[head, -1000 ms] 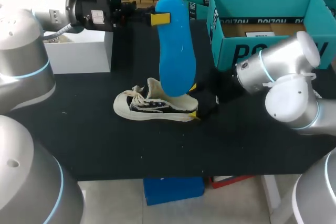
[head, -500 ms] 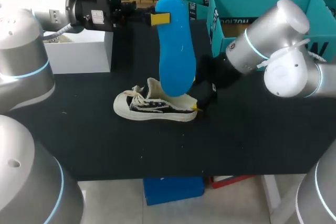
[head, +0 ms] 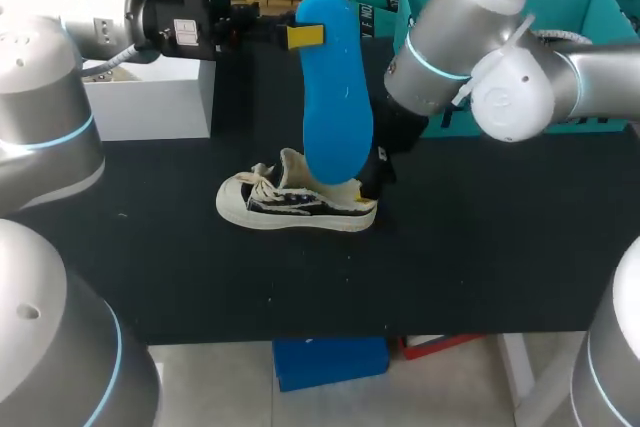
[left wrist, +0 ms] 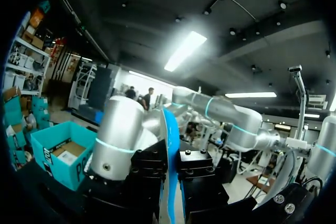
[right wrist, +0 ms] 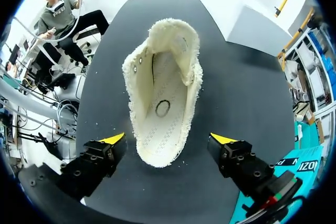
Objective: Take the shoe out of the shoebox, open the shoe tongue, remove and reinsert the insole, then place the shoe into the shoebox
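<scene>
A: Where's the shoe relative to the right jaws?
B: The shoe (head: 295,205) sits on its sole on the black table (head: 480,247), toe toward the left arm's side. The right arm comes in over it from the right and the jaws hang just above the heel end.
A: Wrist cam?
B: It looks straight down into the shoe's opening (right wrist: 163,103). The heel end lies between the two yellow tips (right wrist: 114,139), with bare table showing on each side. No contact.
A: So they're released?
B: Yes, spread wide, wider than the heel, and holding nothing.
A: Left jaws?
B: Clenched on the blue insole (head: 335,97) near its top end. One yellow tip (head: 305,35) shows against it in the head view. In the left wrist view the insole (left wrist: 169,129) runs edge-on between the black fingers (left wrist: 149,174).
A: Insole's position?
B: It stands roughly upright over the shoe, with its lower end well clear of the collar.
A: Tongue?
B: It stands up ahead of the opening (head: 292,162).
A: Shoebox?
B: The teal shoebox (head: 580,7) is at the far right of the table, behind the right arm and well apart from the shoe. A white box (head: 150,97) is at the far left.
</scene>
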